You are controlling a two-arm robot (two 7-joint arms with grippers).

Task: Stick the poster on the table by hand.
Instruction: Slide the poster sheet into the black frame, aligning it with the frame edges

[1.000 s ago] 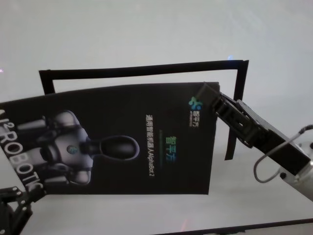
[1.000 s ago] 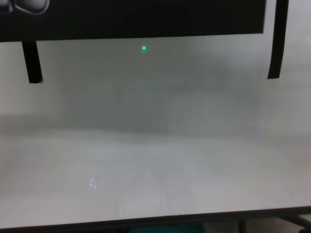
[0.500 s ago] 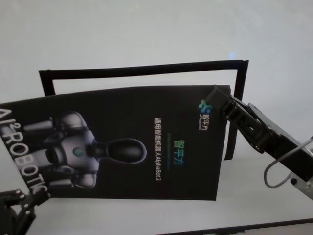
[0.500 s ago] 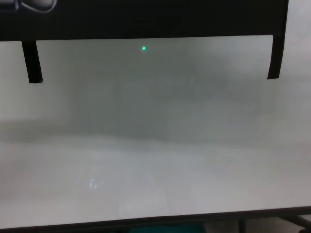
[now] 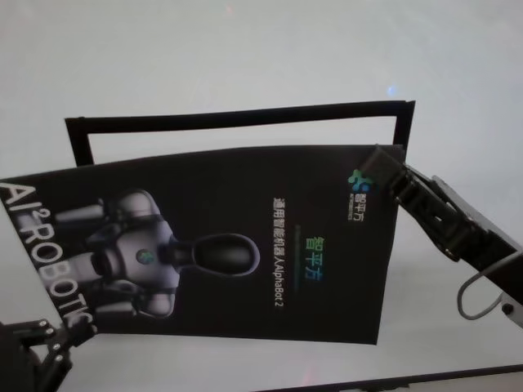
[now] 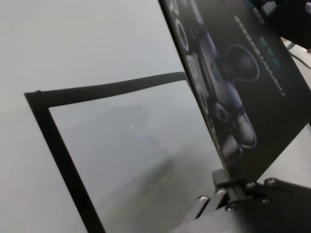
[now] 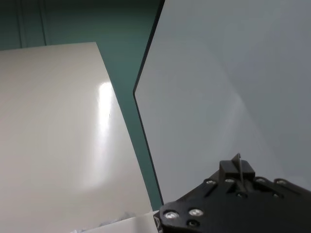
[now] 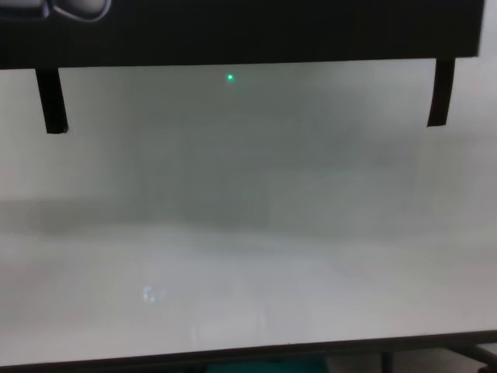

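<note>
The poster (image 5: 229, 245), black with a grey-white robot image and white lettering, hangs above the white table (image 5: 245, 57), held at two opposite corners. My right gripper (image 5: 382, 162) is shut on its far right corner. My left gripper (image 5: 65, 333) is shut on its near left corner by the "ROBOTICS" lettering. In the left wrist view the poster (image 6: 243, 87) rises tilted out of my left gripper (image 6: 228, 187). In the right wrist view my right gripper (image 7: 238, 170) pinches a thin edge over the table (image 7: 218, 73). The chest view shows only the poster's lower edge (image 8: 233, 31).
A frame of narrow black strips (image 5: 237, 118) lies on the table, open toward me, partly hidden under the poster; its two side strips (image 8: 50, 101) (image 8: 441, 93) show in the chest view. The table's dark near edge (image 5: 409, 380) is close. A second white surface (image 7: 53, 136) lies beyond the table's edge.
The poster has moved to the right with both grippers; its right edge now reaches the frame's right strip. The robot image and lettering show further right.
</note>
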